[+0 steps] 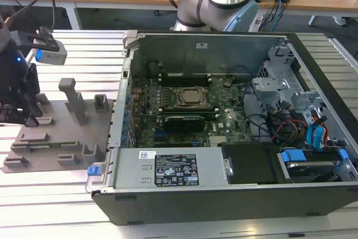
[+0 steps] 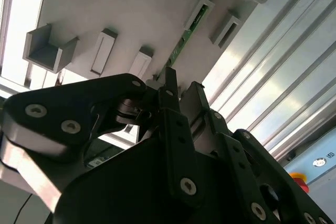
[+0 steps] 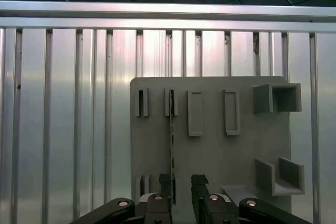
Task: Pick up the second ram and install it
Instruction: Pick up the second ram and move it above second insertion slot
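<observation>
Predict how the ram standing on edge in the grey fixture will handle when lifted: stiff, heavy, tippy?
The second ram looks like a thin flat board, so it is probably stiff and light. Standing on its narrow edge in slots of the grey fixture, it would likely tip once freed unless gripped squarely.

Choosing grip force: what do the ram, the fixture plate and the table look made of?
Ram: green circuit board, seen edge-on, likely rigid laminate. Fixture plate: matt grey, looks like moulded or printed plastic. Table: shiny ribbed slats, probably aluminium.
</observation>
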Robot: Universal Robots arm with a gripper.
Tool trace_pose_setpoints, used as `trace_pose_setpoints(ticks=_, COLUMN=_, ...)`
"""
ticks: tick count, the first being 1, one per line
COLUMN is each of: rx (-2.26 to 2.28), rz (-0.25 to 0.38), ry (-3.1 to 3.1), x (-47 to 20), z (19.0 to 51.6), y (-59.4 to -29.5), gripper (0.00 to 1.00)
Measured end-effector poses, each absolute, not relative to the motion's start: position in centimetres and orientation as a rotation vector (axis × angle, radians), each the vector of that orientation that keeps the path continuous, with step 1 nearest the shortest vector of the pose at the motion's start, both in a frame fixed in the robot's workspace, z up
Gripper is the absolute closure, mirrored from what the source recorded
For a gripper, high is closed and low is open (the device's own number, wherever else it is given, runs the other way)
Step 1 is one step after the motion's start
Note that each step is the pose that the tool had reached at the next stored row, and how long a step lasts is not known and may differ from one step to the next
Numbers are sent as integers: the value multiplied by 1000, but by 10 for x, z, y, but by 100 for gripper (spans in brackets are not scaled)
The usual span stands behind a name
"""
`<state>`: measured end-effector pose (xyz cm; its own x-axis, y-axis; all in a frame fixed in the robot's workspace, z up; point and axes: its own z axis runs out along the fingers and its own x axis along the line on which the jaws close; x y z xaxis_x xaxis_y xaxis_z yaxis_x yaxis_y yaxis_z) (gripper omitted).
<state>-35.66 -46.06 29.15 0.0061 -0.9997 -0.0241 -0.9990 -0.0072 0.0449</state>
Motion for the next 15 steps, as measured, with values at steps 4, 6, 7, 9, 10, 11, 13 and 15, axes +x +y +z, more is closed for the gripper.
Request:
trace_pose_setpoints(ticks=4, rx=2218, rz=-76, ry=-2203, x=-357, z=284, y=-461, gripper=70)
trace_pose_setpoints(ticks=6, rx=2218, rz=-76, ry=-2203, x=-357, z=281, y=-461, gripper=70)
trace_pose_setpoints(ticks=7, rx=2218, rz=-76, ry=-2203, x=-357, z=278, y=-462, gripper=70)
trace_pose_setpoints(ticks=9, rx=2218, rz=-76, ry=-2202, x=-357, z=270, y=-465, gripper=70)
trace_pose_setpoints(ticks=10, rx=2219, rz=-76, ry=-2202, x=-357, z=265, y=-465, gripper=70)
trace_pose_setpoints(ticks=11, rx=2219, rz=-76, ry=-2202, x=-357, z=261, y=-466, gripper=70)
trace_pose_setpoints(ticks=13, rx=2219, rz=-76, ry=-2202, x=-357, z=255, y=-466, gripper=70)
trace_pose_setpoints(ticks=15, rx=2219, rz=-76, ry=-2202, x=-357, z=247, y=-466, gripper=70)
